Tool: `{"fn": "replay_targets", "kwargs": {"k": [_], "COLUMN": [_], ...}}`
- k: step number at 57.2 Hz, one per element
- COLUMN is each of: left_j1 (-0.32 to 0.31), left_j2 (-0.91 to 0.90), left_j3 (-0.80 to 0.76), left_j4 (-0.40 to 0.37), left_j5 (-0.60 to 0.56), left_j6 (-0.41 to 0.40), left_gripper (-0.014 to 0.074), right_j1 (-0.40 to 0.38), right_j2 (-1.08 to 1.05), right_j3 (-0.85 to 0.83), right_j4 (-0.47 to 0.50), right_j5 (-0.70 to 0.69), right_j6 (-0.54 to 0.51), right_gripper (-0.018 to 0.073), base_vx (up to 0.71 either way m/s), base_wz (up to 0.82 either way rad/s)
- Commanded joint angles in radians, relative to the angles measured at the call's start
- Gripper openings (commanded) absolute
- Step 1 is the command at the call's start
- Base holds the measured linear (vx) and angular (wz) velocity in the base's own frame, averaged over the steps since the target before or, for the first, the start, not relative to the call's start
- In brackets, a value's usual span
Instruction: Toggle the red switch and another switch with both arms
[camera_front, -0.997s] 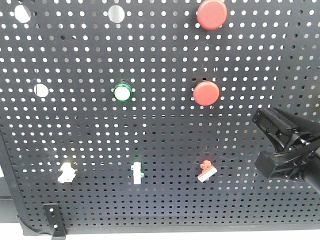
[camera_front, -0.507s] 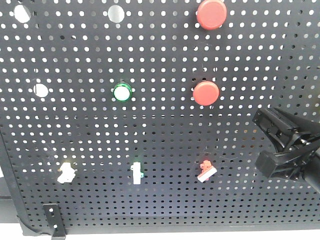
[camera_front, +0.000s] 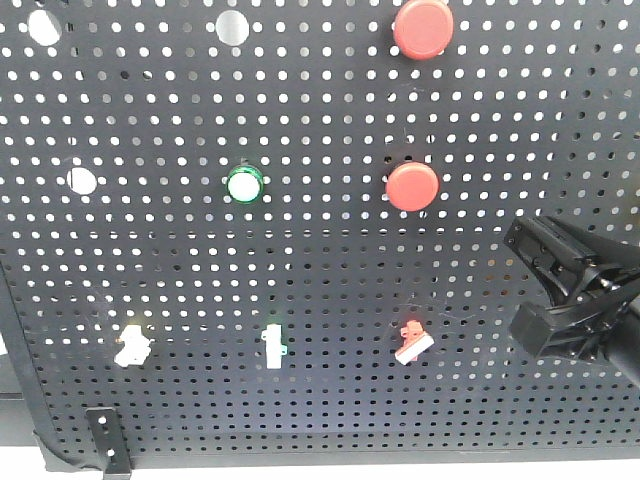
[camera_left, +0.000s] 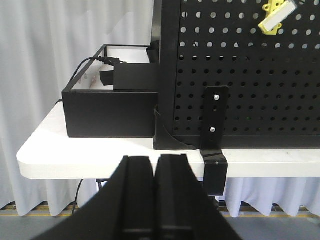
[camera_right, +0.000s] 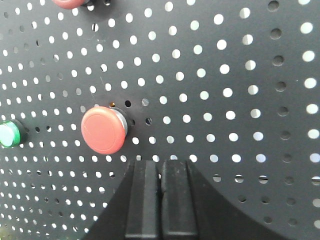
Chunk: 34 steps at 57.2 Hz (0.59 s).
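Both tools, left tool (camera_left: 155, 200) and right tool (camera_right: 161, 200), are closed and empty; push, not grip, the stiff, short levers of the red switch (camera_front: 411, 343) and the yellow switch (camera_front: 131, 344) at their tips.

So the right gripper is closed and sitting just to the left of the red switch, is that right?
Not quite. The right gripper is closed, as the right wrist view shows, but the front view puts it to the right of the red switch, not the left.
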Motion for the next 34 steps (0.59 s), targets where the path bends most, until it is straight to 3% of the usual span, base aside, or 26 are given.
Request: {"fn": "replay_targets", "kwargs": {"k": [1,11,21,28,34], "left_j1": [0.002,0.002,0.002,0.002,0.002], "left_j2": [-0.009,-0.009,-0.009,-0.009,-0.009], "left_j3": [0.017,0.017,0.017,0.017,0.017], "left_j4": [-0.004,-0.004,-0.004,-0.004,-0.004], "left_j5": [-0.073,-0.073,-0.073,-0.073,-0.073], "left_j6": [-0.006,-0.006,-0.006,-0.006,-0.006], "left_gripper": [0.0003,0.0003,0.0003,0.0003,0.0003], "right_j1": [-0.010,-0.044,-0.185,-0.296,-0.345], "right_j2": [-0.018,-0.189,-0.479,-0.699,-0.851], "right_j3": [-0.023,0.104,0.344,0.515,0.625], "right_j4": [-0.014,-0.017,-0.019,-0.021,-0.021], "right_j5": [-0.077,-0.072,-0.019,0.131,0.276], "right_j6": [-0.049,-0.211,-0.208,-0.186,-0.156], "right_gripper": [-0.0006,-0.0006,-0.0006,-0.0006,-0.0006], "base_vx": [0.00,0.00,0.00,0.00,0.00], "base_wz": [0.00,0.00,0.00,0.00,0.00]}}
